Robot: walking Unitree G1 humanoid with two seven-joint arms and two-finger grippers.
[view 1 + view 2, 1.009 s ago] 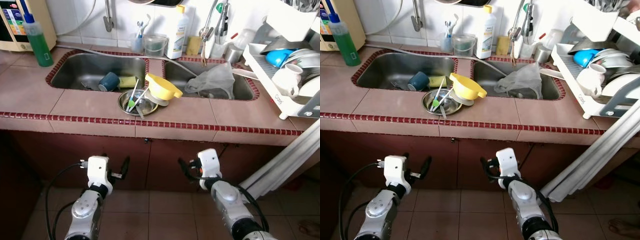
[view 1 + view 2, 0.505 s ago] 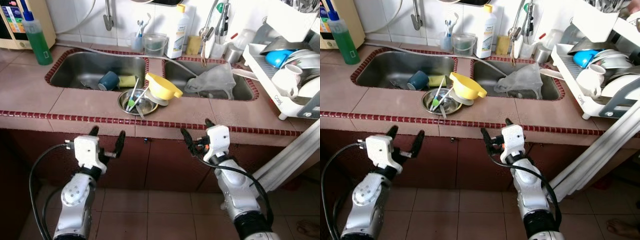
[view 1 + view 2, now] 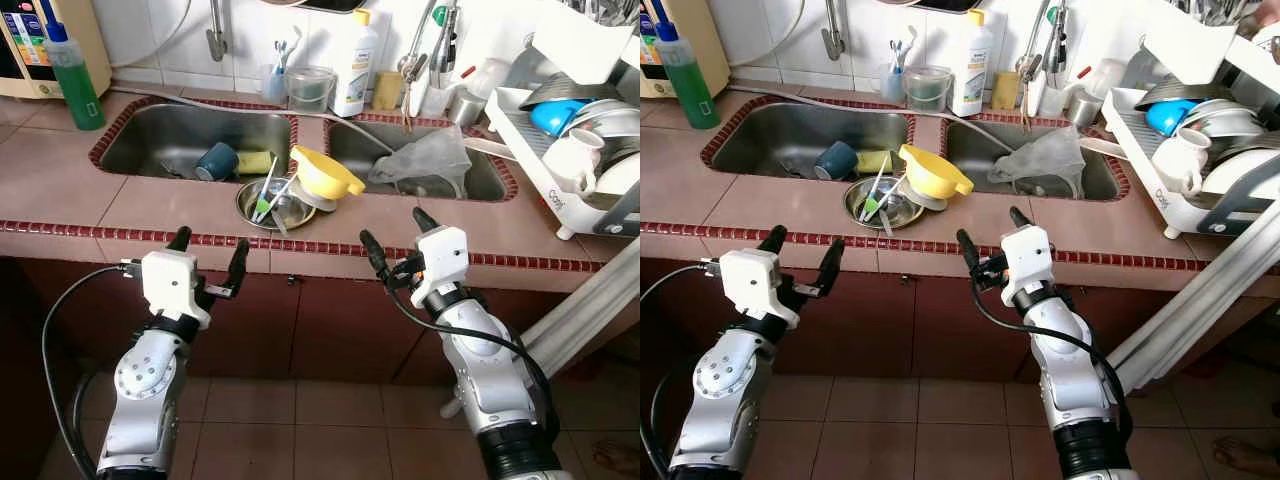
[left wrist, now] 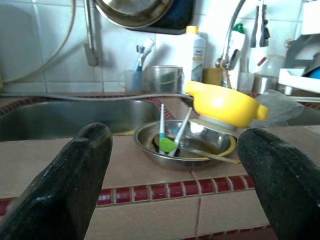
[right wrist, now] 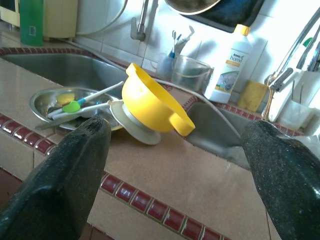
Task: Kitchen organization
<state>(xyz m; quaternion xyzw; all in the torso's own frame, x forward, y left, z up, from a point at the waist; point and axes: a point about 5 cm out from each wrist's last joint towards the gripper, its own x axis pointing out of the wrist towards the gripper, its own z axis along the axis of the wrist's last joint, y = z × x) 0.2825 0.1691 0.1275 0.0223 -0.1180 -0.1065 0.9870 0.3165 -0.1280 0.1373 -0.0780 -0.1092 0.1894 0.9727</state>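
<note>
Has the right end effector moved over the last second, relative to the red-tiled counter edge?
Yes. The right end effector has risen from down by the cabinet doors to the level of the red-tiled counter edge, open and facing the yellow bowl.

Counter (image 3: 80, 185): matt pinkish-brown tile, edged with glossy dark-red tile. Sinks (image 3: 170, 135): brushed steel, dull sheen. Bowl (image 3: 262, 208): polished metal, reflective. Two-handled bowl: smooth yellow plastic, slightly glossy. Bag (image 3: 425, 160): thin translucent plastic, crumpled. Rack (image 3: 545, 190): white plastic. Wall (image 3: 250, 40): glossy white tile. Fingers (image 4: 70, 175): black, grainy, matt. Arms (image 3: 150, 385): smooth silver metal.
</note>
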